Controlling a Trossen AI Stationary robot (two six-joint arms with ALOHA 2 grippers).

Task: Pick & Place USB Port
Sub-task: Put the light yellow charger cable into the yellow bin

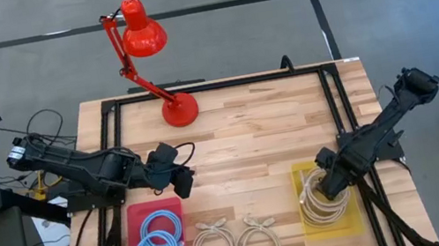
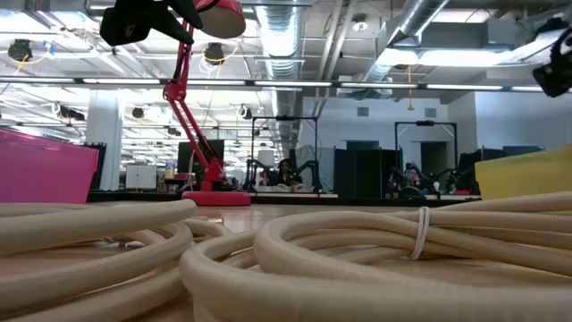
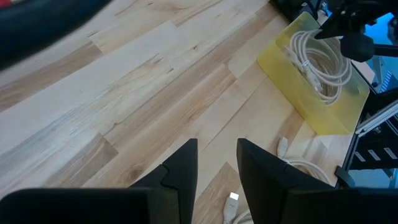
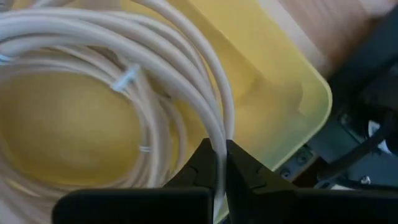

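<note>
High: my right gripper (image 1: 330,183) sits in the yellow bin (image 1: 310,224), near right of the counter (image 1: 248,132); left gripper (image 1: 182,179) waits above the pink bin (image 1: 133,245).
Right wrist: jaws pinching cream cable (image 4: 93,37), placing step.
Left wrist: jaws spread, empty.
Next: release, lift clear.

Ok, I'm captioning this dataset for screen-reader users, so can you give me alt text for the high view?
Overhead view of a wooden table: the right gripper reaches into a yellow tray, shut on a cream cable coil. The left gripper, fingers slightly apart, hangs above a pink tray holding blue cable coils. Two more cream coils lie between the trays; a red desk lamp stands at the far edge.
</note>
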